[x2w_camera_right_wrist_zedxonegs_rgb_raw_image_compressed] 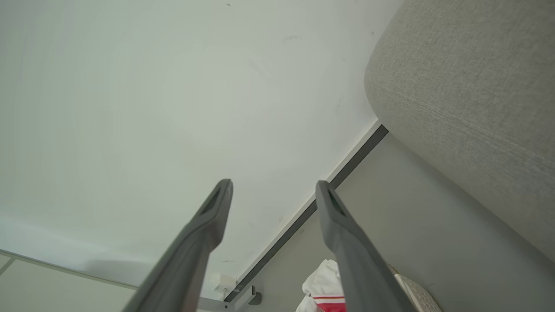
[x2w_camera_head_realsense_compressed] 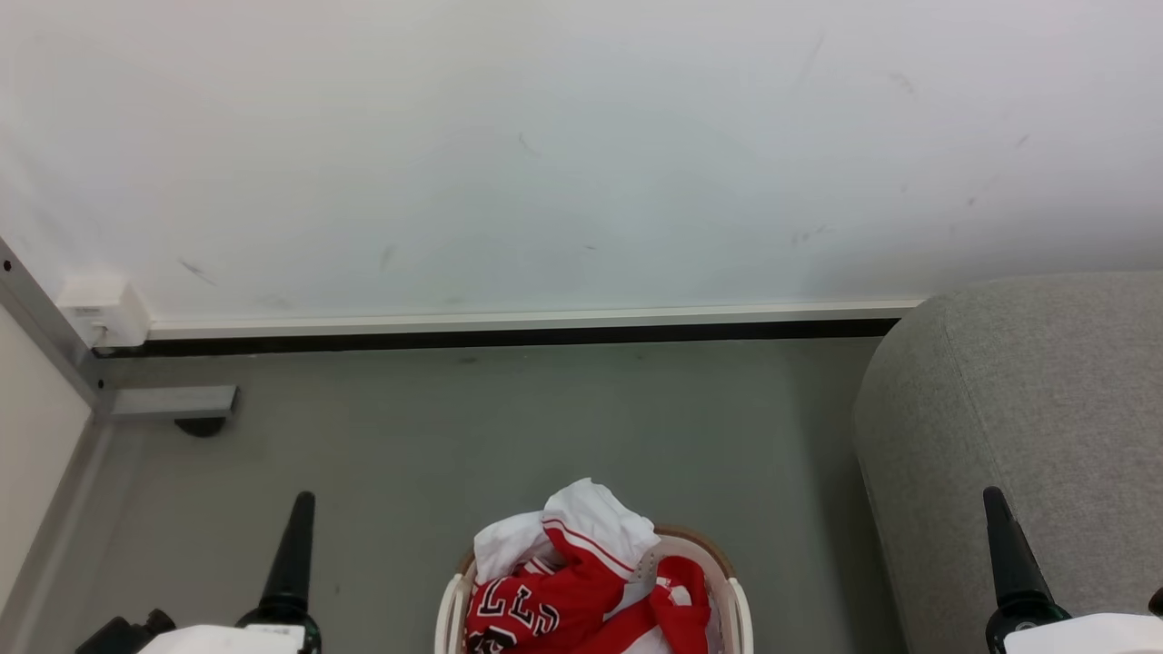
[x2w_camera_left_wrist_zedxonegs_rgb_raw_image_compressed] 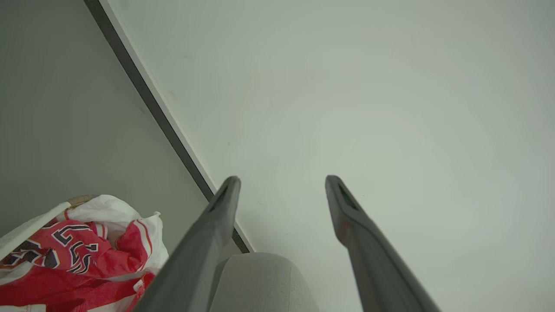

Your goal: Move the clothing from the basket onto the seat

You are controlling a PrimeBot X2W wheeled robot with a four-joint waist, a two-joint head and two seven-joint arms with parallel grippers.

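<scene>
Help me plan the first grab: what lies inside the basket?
The basket holds heaped clothing: a white garment with red stripes on top, a red jersey with black-and-white lettering, another red piece. Anything beneath them is covered.

We saw long, tapering dark-grey fingers (x2w_camera_left_wrist_zedxonegs_rgb_raw_image_compressed: 368,251) with slotted tips on the left gripper (x2w_camera_left_wrist_zedxonegs_rgb_raw_image_compressed: 282,184) and right gripper (x2w_camera_right_wrist_zedxonegs_rgb_raw_image_compressed: 273,188), mounted on glossy black collars (x2w_camera_head_realsense_compressed: 1018,607) and white casings (x2w_camera_head_realsense_compressed: 1086,634).

Cut off below — basket (x2w_camera_head_realsense_compressed: 740,618); rightward — seat (x2w_camera_head_realsense_compressed: 1027,409).
</scene>
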